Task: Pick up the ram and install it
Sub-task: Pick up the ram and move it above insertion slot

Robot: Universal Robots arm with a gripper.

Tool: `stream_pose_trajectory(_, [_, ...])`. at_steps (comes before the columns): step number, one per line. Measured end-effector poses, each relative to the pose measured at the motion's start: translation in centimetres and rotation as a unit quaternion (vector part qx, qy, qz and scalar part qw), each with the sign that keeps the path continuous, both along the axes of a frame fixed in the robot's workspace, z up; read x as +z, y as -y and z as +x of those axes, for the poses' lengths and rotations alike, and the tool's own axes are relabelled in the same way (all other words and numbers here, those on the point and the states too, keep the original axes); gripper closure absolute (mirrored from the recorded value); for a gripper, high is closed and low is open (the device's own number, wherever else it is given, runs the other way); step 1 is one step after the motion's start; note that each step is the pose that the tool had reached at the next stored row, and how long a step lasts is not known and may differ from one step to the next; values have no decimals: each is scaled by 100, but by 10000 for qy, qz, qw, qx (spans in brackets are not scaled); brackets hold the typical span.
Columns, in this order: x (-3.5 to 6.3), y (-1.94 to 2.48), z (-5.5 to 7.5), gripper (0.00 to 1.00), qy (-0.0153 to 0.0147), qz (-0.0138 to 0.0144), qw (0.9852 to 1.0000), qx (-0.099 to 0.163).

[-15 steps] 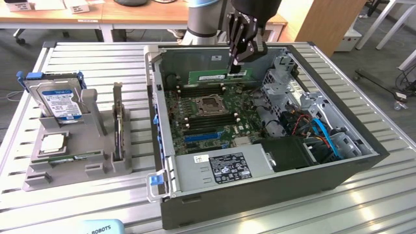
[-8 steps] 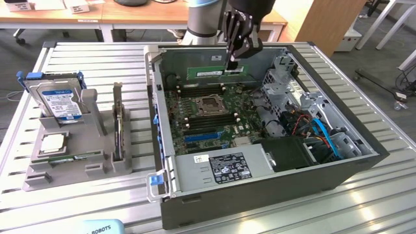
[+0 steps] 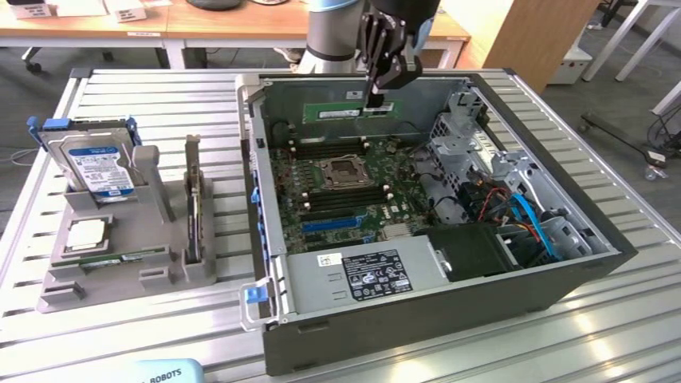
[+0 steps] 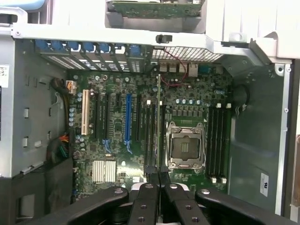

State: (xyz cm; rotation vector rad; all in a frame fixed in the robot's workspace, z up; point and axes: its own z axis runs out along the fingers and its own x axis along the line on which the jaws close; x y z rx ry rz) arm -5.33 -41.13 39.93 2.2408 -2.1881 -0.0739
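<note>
Over the case (image 3: 447,323), pincer (image 3: 375,104) grips ram (image 3: 336,112) horizontally.

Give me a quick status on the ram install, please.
Gripper shut on the ram. Held above the motherboard in the open case. Nothing seen blocking.

Silver-grey tubular arm (image 3: 324,32), black linkage jaws studded with round screws.

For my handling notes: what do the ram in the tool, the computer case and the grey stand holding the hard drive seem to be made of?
Ram: green circuit board, likely fibreglass laminate, matte, with a white label.
Computer case: apparently sheet metal, dark painted outside, bare grey inside, with folded edges.
Grey stand: probably plastic, uniform matte grey, chunky shapes.
</note>
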Motion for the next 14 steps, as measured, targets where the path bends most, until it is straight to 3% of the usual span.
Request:
stream_pose_trajectory(3, [-3,-34,0,88,0,0,10000,-4])
stream_pose_trajectory(14, [-4,-34,97,88,0,-1,9999,-104])
